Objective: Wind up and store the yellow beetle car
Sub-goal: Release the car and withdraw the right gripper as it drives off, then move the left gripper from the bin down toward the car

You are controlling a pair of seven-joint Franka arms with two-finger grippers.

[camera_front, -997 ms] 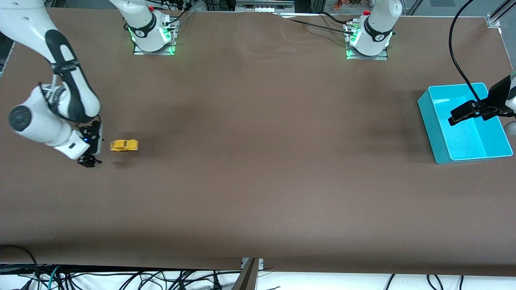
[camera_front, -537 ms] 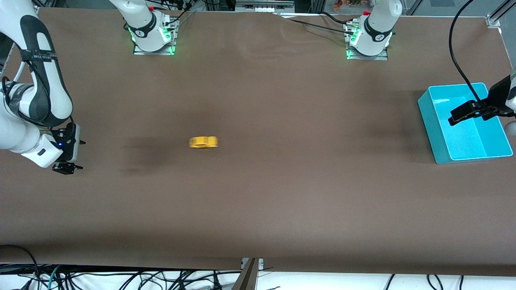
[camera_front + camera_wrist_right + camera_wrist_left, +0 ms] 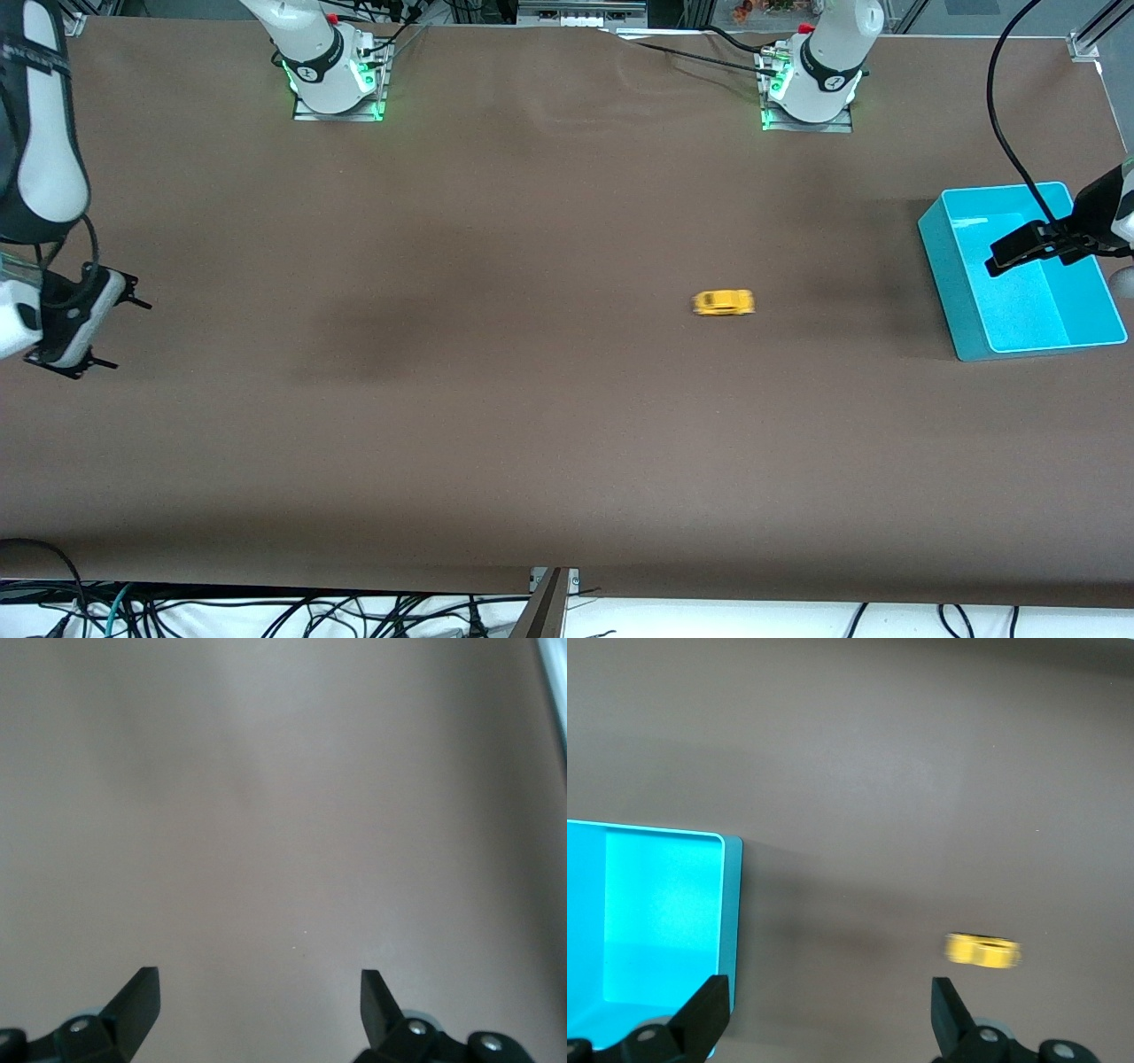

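The yellow beetle car (image 3: 722,303) stands on its wheels on the brown table, blurred by its motion, a little short of the turquoise bin (image 3: 946,270). It also shows in the left wrist view, the car (image 3: 983,950) beside the bin (image 3: 732,904). My left gripper (image 3: 998,261) hangs open over the bin's inside; its fingers (image 3: 709,1014) hold nothing. My right gripper (image 3: 129,335) is open and empty above bare table at the right arm's end, well apart from the car. Its wrist view shows the right gripper (image 3: 257,997) over plain tabletop only.
The two arm bases (image 3: 337,84) (image 3: 808,93) stand on the table edge farthest from the front camera. A black cable (image 3: 1005,133) hangs down to the left wrist above the bin. Loose cables (image 3: 266,611) lie below the table's near edge.
The car has rolled fast across the table from beside the right gripper toward the bin. The right gripper has drawn back toward its end of the table. The left arm has stayed still.
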